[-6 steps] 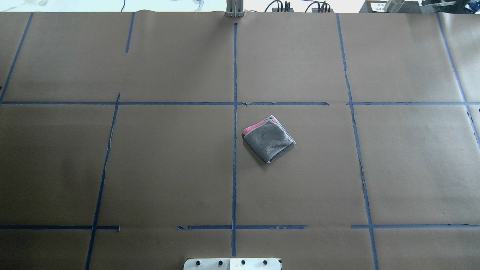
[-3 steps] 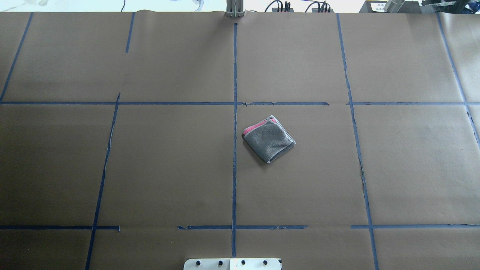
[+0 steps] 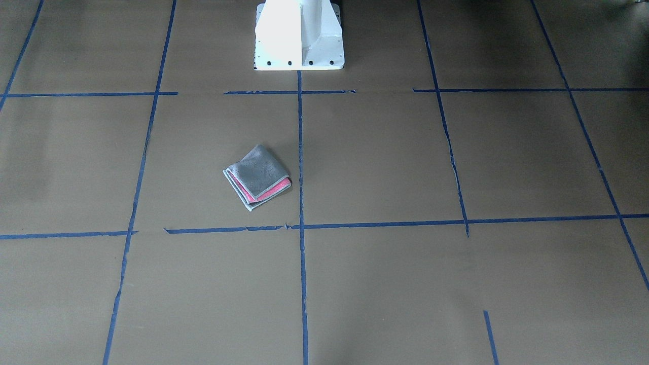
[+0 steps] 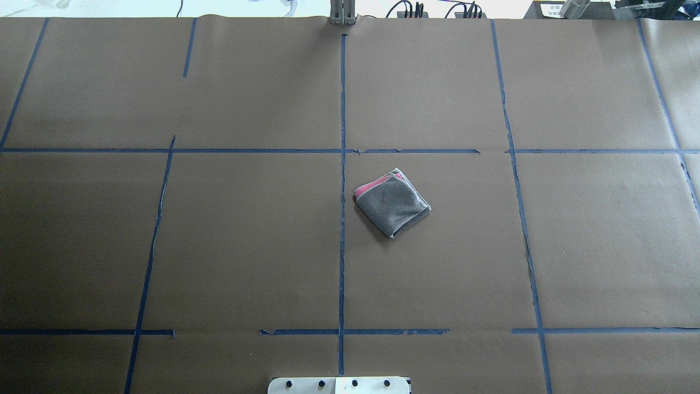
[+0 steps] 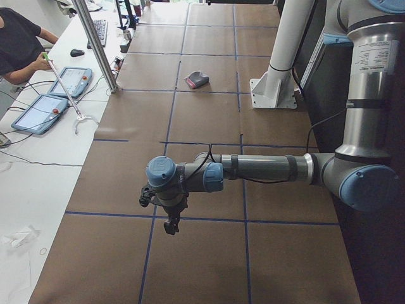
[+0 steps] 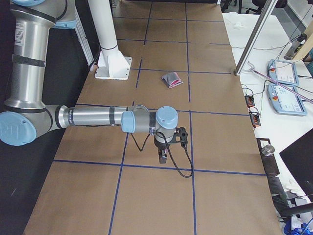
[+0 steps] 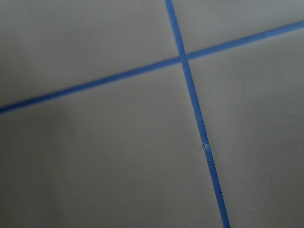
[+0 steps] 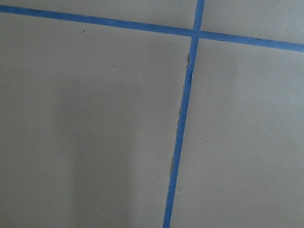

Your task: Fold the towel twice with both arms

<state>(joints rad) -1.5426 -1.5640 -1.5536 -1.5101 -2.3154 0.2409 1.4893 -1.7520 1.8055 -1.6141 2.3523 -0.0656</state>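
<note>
In the exterior front-facing view, the towel (image 3: pixel 258 177) is seen lying folded on the paper-covered table (image 3: pixel 405 284). Its grey face is up and pink layers show at its near edge. It lies just beside a blue tape line (image 3: pixel 300 152) and apart from the white pedestal (image 3: pixel 299 35).

In the overhead exterior view, the towel (image 4: pixel 391 202) is shown as a small tilted square, with a pink strip exposed along its far left edge.

In the exterior left view, the left arm (image 5: pixel 266 170) is stretched low over the table and the left gripper (image 5: pixel 169 227) is pointed down above the paper. It cannot be told whether its fingers are spread or closed. The towel (image 5: pixel 197 80) is found well beyond the gripper, untouched.

In the exterior right view, the right arm (image 6: pixel 93 117) is likewise extended, with the right gripper (image 6: pixel 163 157) hung just above a tape line; its opening cannot be told. The towel (image 6: pixel 171 79) lies well beyond this gripper.

In both wrist-mounted views, crossing tape lines on the paper are seen below each gripper.
</note>
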